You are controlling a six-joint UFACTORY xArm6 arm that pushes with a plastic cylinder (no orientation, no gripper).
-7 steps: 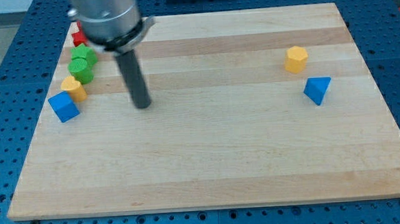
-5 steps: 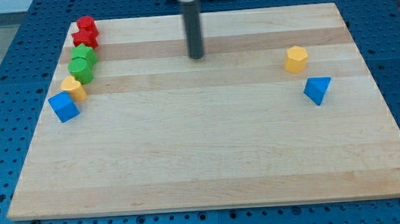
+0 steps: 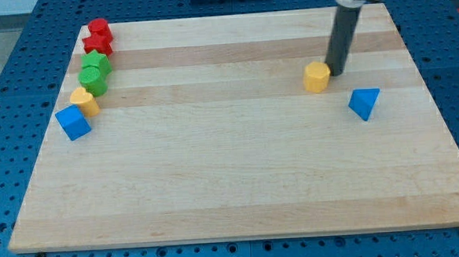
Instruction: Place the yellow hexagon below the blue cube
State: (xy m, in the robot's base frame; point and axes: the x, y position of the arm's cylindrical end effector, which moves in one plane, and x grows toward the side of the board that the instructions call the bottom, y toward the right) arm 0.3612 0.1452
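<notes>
Yellow hexagon (image 3: 316, 77) now nudged leftward, my tip (image 3: 337, 72) against its right side; no fingers on this rod.

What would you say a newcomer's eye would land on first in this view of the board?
Probably my tip, the dark rod coming down from the view's top right and pressed against the right side of the yellow hexagon. Next, the blue triangular block alone just below and right of it. Then the crowded column at the view's left edge: red blocks, green blocks, a yellow block and the blue cube.
</notes>
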